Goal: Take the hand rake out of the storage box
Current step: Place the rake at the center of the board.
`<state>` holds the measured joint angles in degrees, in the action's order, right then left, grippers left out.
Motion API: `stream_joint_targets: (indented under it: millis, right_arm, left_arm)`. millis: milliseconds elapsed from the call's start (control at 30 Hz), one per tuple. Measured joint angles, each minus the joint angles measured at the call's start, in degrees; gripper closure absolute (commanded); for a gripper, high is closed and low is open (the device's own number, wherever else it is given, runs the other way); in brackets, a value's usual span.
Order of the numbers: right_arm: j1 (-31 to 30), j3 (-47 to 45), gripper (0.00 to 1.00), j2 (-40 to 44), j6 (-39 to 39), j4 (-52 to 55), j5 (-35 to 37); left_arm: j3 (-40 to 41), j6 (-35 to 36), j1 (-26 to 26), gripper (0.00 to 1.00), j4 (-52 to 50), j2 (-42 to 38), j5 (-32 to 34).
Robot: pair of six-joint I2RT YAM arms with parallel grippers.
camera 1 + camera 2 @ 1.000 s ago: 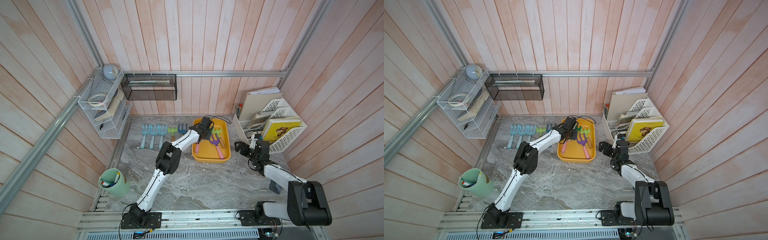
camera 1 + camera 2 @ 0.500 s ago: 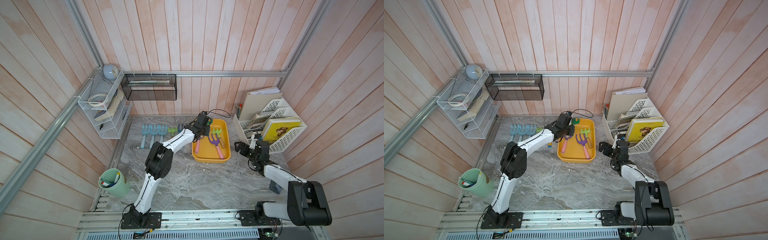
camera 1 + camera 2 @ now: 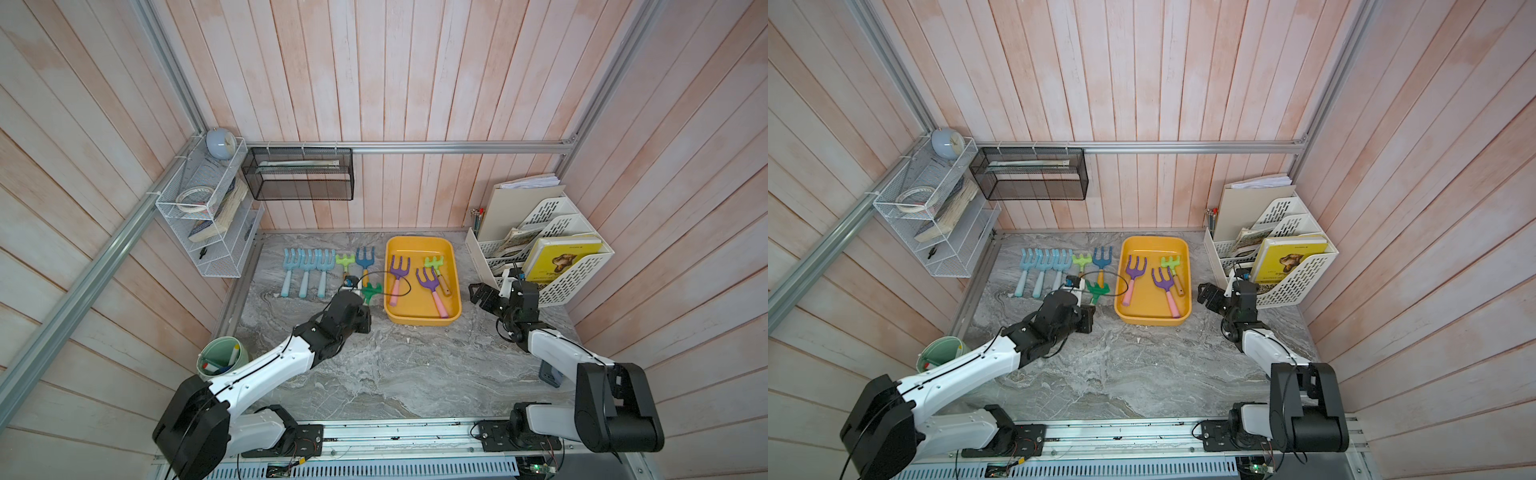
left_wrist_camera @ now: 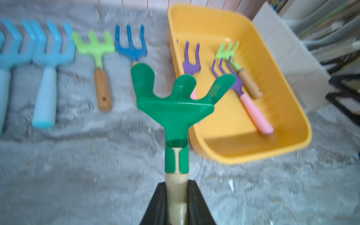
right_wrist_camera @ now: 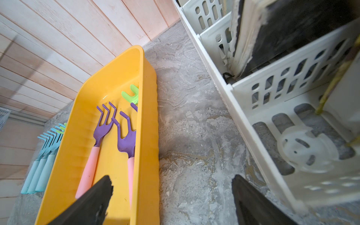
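Marble tabletop (image 3: 395, 365), rake handle (image 4: 176, 175) inside left gripper (image 4: 176, 185)

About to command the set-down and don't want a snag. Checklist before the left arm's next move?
1. Grip: ok. The left gripper is shut on the wooden handle of the green rake.
2. Rake out of the storage box: ok, it hangs outside the wall.
3. Landing spot: cannot tell. The tines show close to the handle of the dark blue rake.
4. Height above the table: cannot tell. The left gripper is still above it, but by how much does not show.
5. Wrist cable: cannot tell. Its loop shows over the box rim in both top views.
6. The right gripper: ok. It is open and empty, on the box's other side by the file rack.
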<state>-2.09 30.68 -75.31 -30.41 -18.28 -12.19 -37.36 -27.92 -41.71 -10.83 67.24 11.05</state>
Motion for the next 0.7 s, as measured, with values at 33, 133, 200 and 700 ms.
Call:
stream_joint_targets:
  millis: [33, 133, 200, 700]
  right_arm:
    - [0.0, 0.0, 0.02, 0.0, 0.0, 0.0, -0.1]
    - [-0.8, 0.0, 0.02, 0.0, 0.0, 0.1, 0.2]
    - [-3.0, 0.3, 0.02, 0.0, 0.2, 0.8, 1.4]
    - [-23.3, 15.2, 0.11, -9.0, -0.2, 8.9, 11.2]
  left_arm:
    - [3.1, -2.1, -1.3, 0.98, -0.5, -1.7, 0.2]
    - [11.0, -7.7, -2.3, 0.97, -1.8, -5.2, 0.5]
    - [15.3, -11.0, -2.2, 0.94, -3.0, -6.9, 1.0]
    - [18.8, -18.5, -2.2, 0.8, -3.7, -9.0, 1.0]
